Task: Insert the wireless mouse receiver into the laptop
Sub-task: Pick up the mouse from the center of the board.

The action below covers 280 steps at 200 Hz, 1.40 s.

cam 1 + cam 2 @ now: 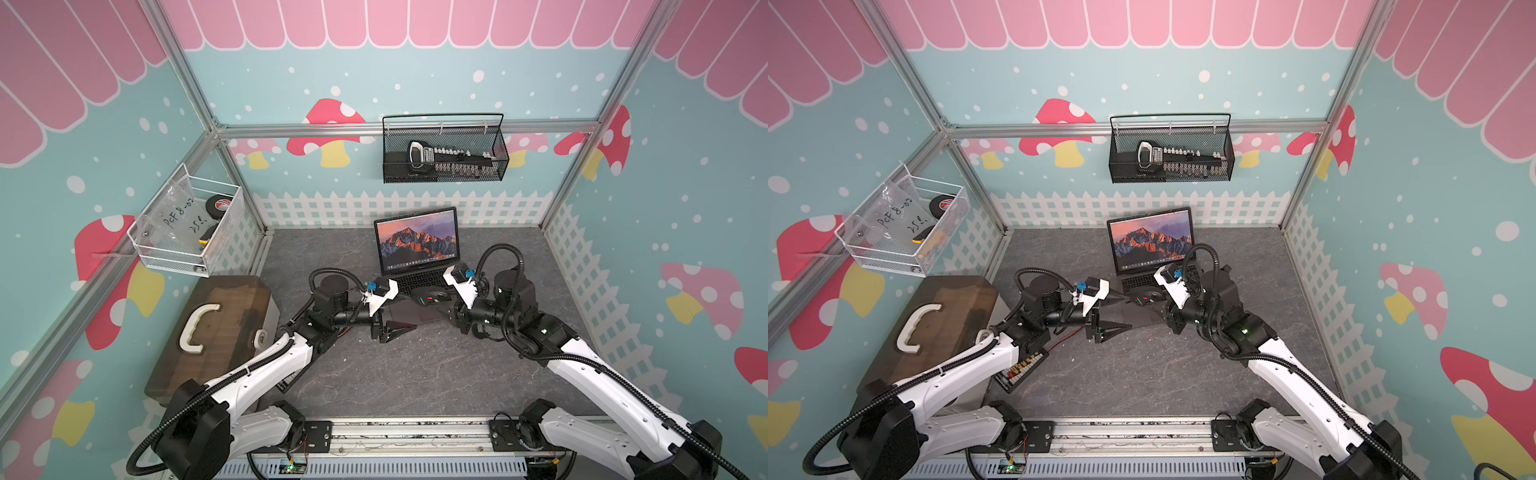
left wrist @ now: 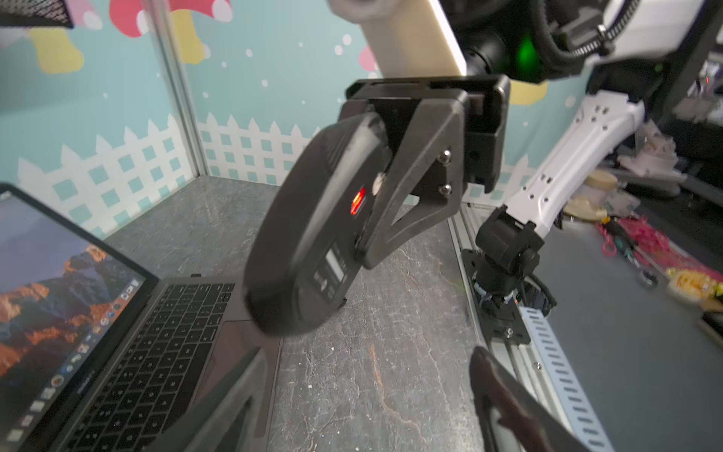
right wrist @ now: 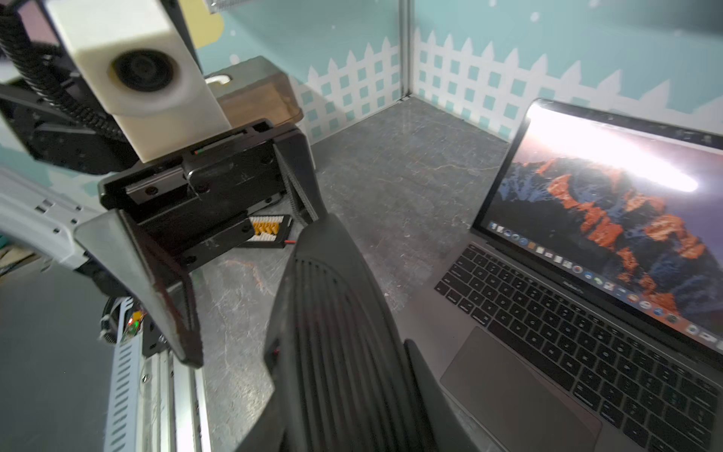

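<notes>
One is wide apart: the left gripper, high over the grey table, with nothing between its jaws. Facing it, the right gripper is clamped on the black mouse, lifted, underside toward the left gripper. Just beyond both stands the open laptop, screen lit. The wireless mouse receiver is too small to find.

One laptop, one mouse, one wooden case and one connector board are counted; two baskets are seen, one black, one white.
</notes>
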Each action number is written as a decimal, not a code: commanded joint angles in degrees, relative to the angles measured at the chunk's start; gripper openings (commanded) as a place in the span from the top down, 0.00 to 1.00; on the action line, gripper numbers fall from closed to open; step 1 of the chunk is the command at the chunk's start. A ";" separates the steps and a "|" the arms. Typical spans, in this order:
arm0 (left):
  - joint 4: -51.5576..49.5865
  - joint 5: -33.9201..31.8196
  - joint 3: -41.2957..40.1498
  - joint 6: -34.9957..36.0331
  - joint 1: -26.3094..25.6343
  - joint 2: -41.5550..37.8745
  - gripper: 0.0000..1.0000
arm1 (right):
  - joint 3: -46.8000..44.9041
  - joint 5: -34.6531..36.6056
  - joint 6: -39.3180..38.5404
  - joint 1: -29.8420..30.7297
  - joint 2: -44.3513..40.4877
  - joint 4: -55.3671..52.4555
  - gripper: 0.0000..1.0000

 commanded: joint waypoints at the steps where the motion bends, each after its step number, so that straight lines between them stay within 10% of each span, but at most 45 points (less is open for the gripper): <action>1: 9.51 -11.19 1.57 -20.25 1.96 0.39 0.13 | -1.30 7.70 10.59 -0.27 -1.83 5.84 1.00; 91: 3.81 -33.78 1.64 -54.26 2.76 1.81 0.20 | -10.18 17.51 38.29 -0.23 1.46 27.02 1.00; 280: 54.80 -25.37 2.21 -74.88 -2.76 23.44 0.48 | -4.98 -0.36 50.38 0.51 18.03 49.48 1.00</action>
